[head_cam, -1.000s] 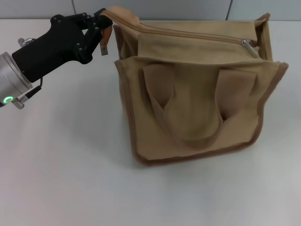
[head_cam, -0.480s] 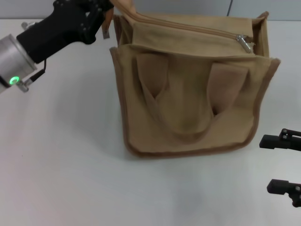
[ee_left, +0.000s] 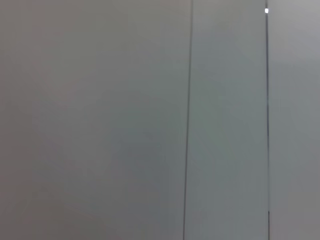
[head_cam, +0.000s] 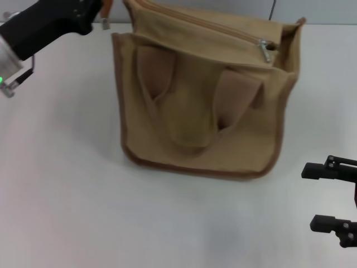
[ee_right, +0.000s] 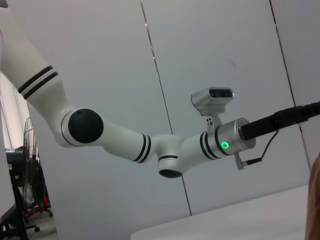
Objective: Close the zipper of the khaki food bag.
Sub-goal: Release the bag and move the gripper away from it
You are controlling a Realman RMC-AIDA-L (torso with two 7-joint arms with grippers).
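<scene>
While a grey panelled wall (ee_left: 150,125) is filling the left wrist view and offering nothing else, the head view is showing the khaki food bag (head_cam: 201,106) sitting on the white desk (head_cam: 83,212), toward its far side and slightly right of centre, leaning so that its top is tipping away. Nothing is lying on the desk around the bag. One looped handle is drooping flat down the front panel, and darker brown piping is tracing the lower edge and sides. Along the top, the zipper (head_cam: 223,30) is running diagonally, with its silver pull tab (head_cam: 265,49) lying near the bag's right end. At the bag's far left corner the left claw (head_cam: 92,8) is reaching in from the upper left, mostly cut off by the frame edge, but it is pinching the fabric. Low at the right edge, well apart from the bag, the right claw (head_cam: 334,198) is hovering over the desk with its two black fingers (head_cam: 326,170) spread wide, gripping nothing. From the right wrist view, the left arm (ee_right: 150,145) is stretching across before the wall.
</scene>
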